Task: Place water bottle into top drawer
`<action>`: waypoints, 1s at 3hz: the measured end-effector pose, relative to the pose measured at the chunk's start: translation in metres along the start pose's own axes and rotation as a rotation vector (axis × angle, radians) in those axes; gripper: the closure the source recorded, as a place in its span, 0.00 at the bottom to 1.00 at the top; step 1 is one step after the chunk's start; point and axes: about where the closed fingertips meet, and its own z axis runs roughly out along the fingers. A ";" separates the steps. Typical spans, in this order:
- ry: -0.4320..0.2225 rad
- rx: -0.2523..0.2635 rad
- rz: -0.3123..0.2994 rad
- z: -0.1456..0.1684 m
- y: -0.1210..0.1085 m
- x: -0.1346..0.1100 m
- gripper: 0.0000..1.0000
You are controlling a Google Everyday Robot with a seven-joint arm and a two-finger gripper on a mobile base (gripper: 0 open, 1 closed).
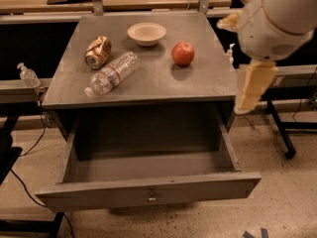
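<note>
Because the water bottle (111, 74) lies on its side on the worktop (163, 81), cap toward the front left edge and base just beside the dented soda can (97, 52), the likeliest trouble is a roll. A gripper coming down off-centre on the rounded, ribbed body could nudge it toward the edge or knock it against the can. The thin clear plastic may also buckle under a hard squeeze and slip free on the way. The top drawer (148, 188) stands pulled out below the worktop, so the drop looks easy, though a release made too far forward could catch the front panel. The arm hangs at the right of the cabinet, well apart from the bottle. Its bulky white joint sits high, and a cream end piece, which I take to be the gripper (253, 88), points down just outside the worktop's right edge. It is wide open. A reach across from there passes near the apple (183, 53) and bowl (146, 33), which a careless sweep could disturb.
</note>
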 end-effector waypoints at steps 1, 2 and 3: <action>-0.031 0.084 -0.216 0.017 -0.034 -0.041 0.00; -0.092 0.079 -0.499 0.064 -0.062 -0.131 0.00; -0.128 0.032 -0.610 0.136 -0.072 -0.195 0.00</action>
